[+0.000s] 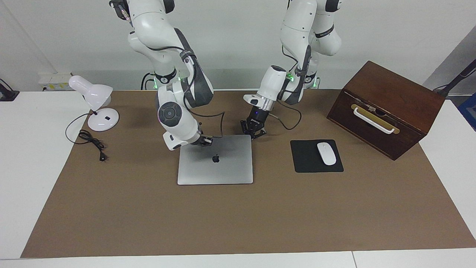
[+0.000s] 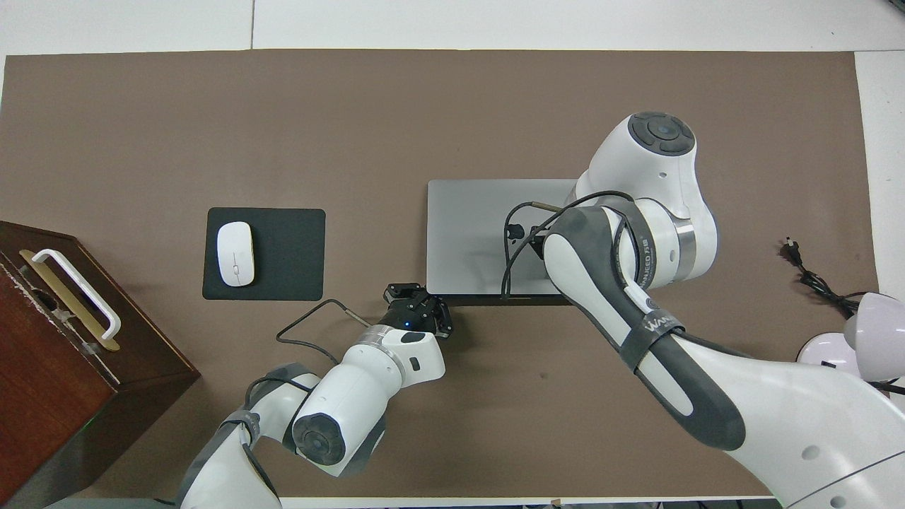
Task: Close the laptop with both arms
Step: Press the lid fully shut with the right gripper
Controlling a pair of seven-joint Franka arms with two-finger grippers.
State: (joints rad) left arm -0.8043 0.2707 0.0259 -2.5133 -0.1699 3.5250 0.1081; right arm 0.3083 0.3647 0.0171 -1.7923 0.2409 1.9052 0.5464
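Matt silver metal laptop (image 1: 215, 162), dark polished wooden box (image 1: 386, 108), glossy white plastic mouse (image 1: 326, 153)

A robot lab: two white arms (image 1: 174, 111) at a paper-covered table (image 1: 238, 223) against bare walls.

The laptop (image 1: 215, 159) lies shut and flat mid-table, with the right gripper (image 1: 206, 141) low on its lid at the edge nearest the robots and the left gripper (image 1: 253, 131) at the adjoining corner, so that edge is crowded. Toward the left arm's end, a bare strip separates the laptop from the mouse pad (image 1: 309, 163) and mouse (image 1: 326, 153), with the wooden box (image 1: 386, 108) standing tall farther along. Toward the right arm's end stand the lamp (image 1: 95, 104) and its cord (image 1: 91, 141); farther from the robots, the brown mat (image 1: 238, 219) lies open.
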